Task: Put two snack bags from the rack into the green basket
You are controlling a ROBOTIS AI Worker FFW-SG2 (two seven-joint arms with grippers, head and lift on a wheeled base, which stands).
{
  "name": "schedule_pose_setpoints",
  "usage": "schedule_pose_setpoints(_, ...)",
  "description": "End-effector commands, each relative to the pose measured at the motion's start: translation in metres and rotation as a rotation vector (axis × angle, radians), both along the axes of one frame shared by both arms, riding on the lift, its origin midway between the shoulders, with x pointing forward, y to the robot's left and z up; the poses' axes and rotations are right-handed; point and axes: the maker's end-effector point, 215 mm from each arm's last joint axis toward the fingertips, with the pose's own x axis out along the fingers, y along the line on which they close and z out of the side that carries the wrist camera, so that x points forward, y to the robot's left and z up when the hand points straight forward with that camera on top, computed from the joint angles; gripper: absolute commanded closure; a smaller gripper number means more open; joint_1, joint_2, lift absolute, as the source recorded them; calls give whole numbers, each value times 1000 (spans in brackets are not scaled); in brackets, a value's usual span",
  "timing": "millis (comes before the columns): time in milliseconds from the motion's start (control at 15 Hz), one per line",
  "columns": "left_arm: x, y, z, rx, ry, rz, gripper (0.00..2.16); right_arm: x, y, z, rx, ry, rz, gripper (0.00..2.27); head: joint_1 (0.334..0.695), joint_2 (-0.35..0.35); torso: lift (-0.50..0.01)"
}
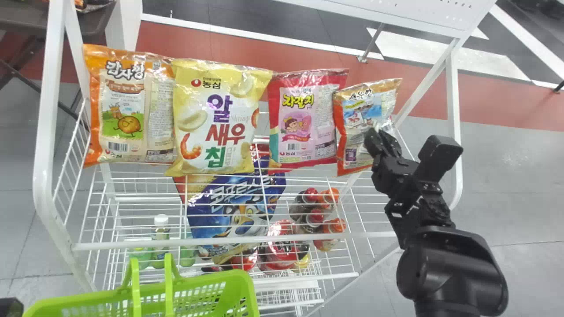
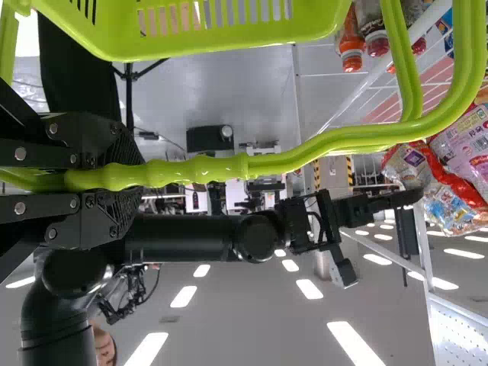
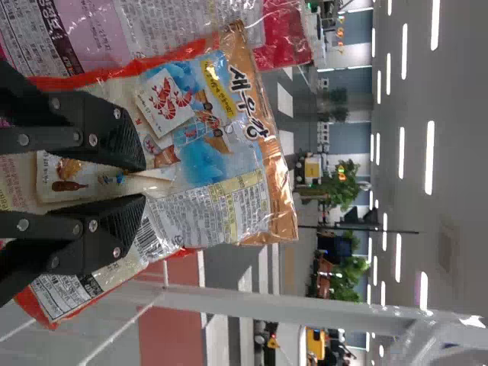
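Observation:
Four upright snack bags stand in a row on the rack: orange, yellow, pink and a smaller orange-and-blue one. My right gripper is at the right side of the smaller bag; in the right wrist view the gripper is closing on that bag's creased front. The green basket is low at the left in the head view. In the left wrist view my left gripper is shut on the handle of the basket.
White rack posts flank the shelf. On lower levels lie a large blue bag, bottles and red packs. A dark table stands behind at the left.

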Motion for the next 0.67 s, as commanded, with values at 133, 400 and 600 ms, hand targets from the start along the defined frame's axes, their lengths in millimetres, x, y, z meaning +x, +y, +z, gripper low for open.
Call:
schedule_pose_setpoints(133, 0, 0, 0, 1, -1, -1, 1369, -24, -14, 16, -15, -57, -55, 2246, 695, -350, -5)
schedule_pose_setpoints(400, 0, 0, 1, 0, -4, -2, 1369, -64, -11, 50, 25, -149, -57, 2246, 695, -350, -5)
schedule_pose_setpoints(600, -1, 1, 0, -3, 5, 5, 1369, -99, 21, 82, 73, -199, 25, 2246, 695, -350, -5)
